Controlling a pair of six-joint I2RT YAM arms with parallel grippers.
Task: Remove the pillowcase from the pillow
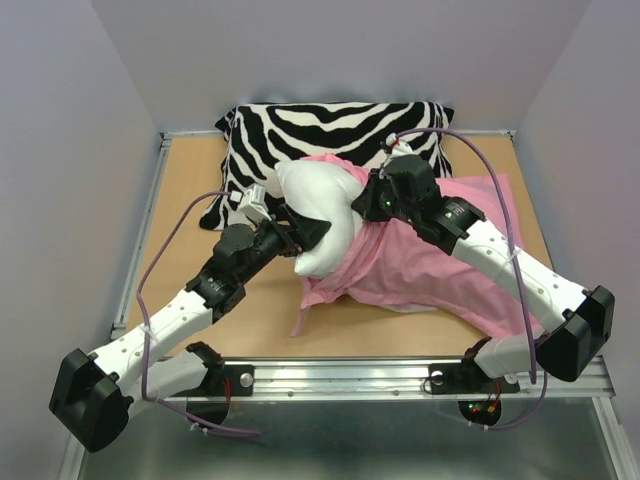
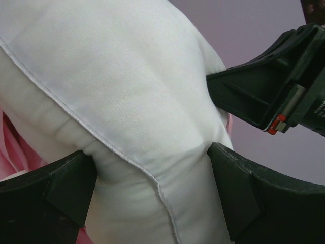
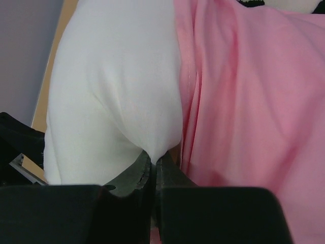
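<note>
The white pillow [image 1: 312, 205] sticks out of the pink pillowcase [image 1: 430, 265], which lies bunched across the table's right half. My left gripper [image 1: 300, 238] stands open astride the pillow's bare end. In the left wrist view the pillow [image 2: 132, 101] fills the gap of that gripper [image 2: 152, 188] and touches both fingers [image 2: 66, 188]. My right gripper [image 1: 372, 200] is shut on a small pinch of the pillow's white fabric [image 3: 117, 91], right beside the pillowcase's edge [image 3: 244, 101]; its jaws [image 3: 155, 162] meet on the cloth. The right gripper's body [image 2: 274, 96] shows in the left wrist view.
A black-and-white zebra-striped cushion [image 1: 330, 130] lies along the back of the wooden table [image 1: 190, 190], partly under the pillow. Grey walls close in on the left, right and back. A metal rail [image 1: 380, 372] runs along the near edge.
</note>
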